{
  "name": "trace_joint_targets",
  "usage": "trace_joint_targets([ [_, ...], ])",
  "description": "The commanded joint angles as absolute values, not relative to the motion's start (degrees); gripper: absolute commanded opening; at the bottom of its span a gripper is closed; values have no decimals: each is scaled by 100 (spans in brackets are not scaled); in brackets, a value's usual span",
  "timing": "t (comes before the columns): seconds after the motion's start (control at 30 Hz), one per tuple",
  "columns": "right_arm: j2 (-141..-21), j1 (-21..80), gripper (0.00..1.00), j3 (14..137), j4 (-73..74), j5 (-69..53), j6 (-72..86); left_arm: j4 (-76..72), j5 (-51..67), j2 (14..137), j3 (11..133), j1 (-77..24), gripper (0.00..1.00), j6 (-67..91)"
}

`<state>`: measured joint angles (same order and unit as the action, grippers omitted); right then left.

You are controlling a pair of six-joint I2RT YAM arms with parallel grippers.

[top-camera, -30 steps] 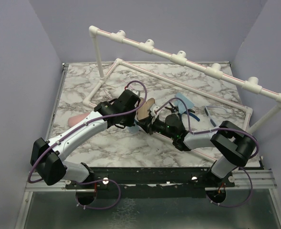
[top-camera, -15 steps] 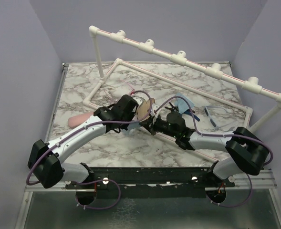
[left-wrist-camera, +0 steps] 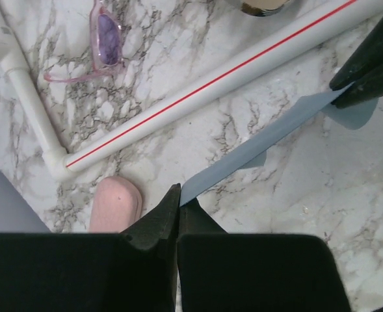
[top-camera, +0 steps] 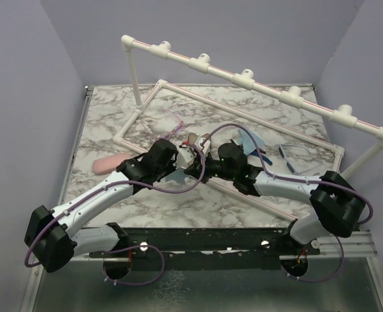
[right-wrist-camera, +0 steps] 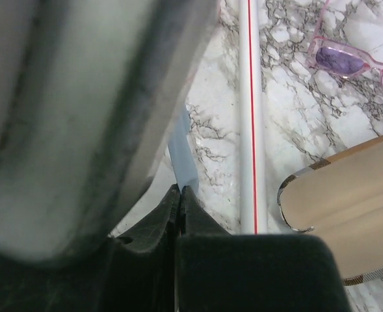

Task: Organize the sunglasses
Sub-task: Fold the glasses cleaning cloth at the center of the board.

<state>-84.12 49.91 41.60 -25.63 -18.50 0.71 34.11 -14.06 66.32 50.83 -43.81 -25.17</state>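
left gripper (left-wrist-camera: pixel 178 196) pressed together, pinching one end of a pale blue cloth strip (left-wrist-camera: pixel 263 140) at lower centre of left wrist view. right gripper (right-wrist-camera: pixel 180 190) also clamped on the strip's other end, lower centre of right wrist view; in left wrist view its black fingers show at the right edge. strip runs taut between the two, above the marble table (top-camera: pixel 113 117). pink-purple sunglasses (left-wrist-camera: pixel 105 36) lie flat on the marble, upper left of left wrist view, beside the white pipe (left-wrist-camera: pixel 230 71) with a red line, not touched. blue sunglasses (top-camera: pixel 294 156) sit right of centre in top view, well apart from both grippers. pink case (left-wrist-camera: pixel 116 203) lower left, next to the left fingers. brown plaid case (right-wrist-camera: pixel 347 214) open, right side of right wrist view.
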Motion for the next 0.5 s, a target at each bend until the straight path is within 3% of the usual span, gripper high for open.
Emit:
trace_joint_targets([
  [0.0, -8810, 4987, 0, 4737, -1903, -1696, -98, 2957, -1783, 6476, 4778, -4326, 0, -3349],
  [0.17, -9211, 4991, 0, 5262, -1300, -1734, -709, 2632, -1589, 6414, 4725, -4225, 0, -3855],
  [0.47, -9273, 5416, 1, 4685, -1738, -2383, -261, 3090, -255, 5834, 3851, -4332, 0, -3900],
])
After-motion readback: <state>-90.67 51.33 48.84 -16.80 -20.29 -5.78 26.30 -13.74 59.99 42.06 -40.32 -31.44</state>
